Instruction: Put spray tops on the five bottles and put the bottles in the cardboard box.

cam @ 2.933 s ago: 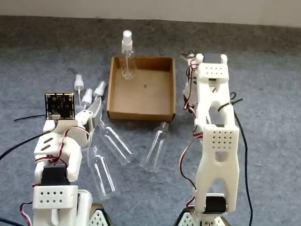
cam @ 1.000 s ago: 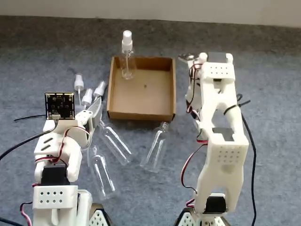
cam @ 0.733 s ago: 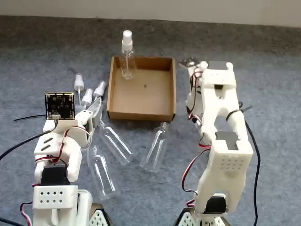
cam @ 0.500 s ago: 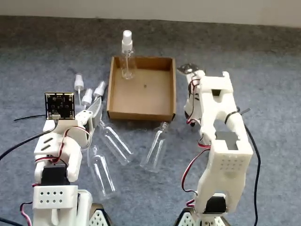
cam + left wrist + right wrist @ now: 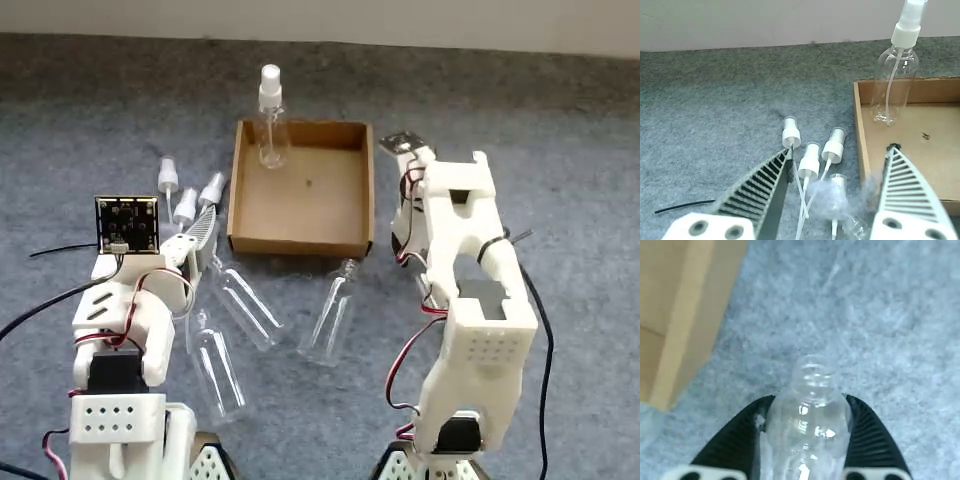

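Right gripper (image 5: 808, 402) back, bottle (image 5: 812, 377) between jaws

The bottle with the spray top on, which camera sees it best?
The left wrist view: the capped bottle stands upright in the cardboard box, tube visible inside. The high view shows it smaller. The right wrist view looks at another, topless bottle.

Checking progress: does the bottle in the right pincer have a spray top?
No, the bottle in the right pincer has a bare, open neck.
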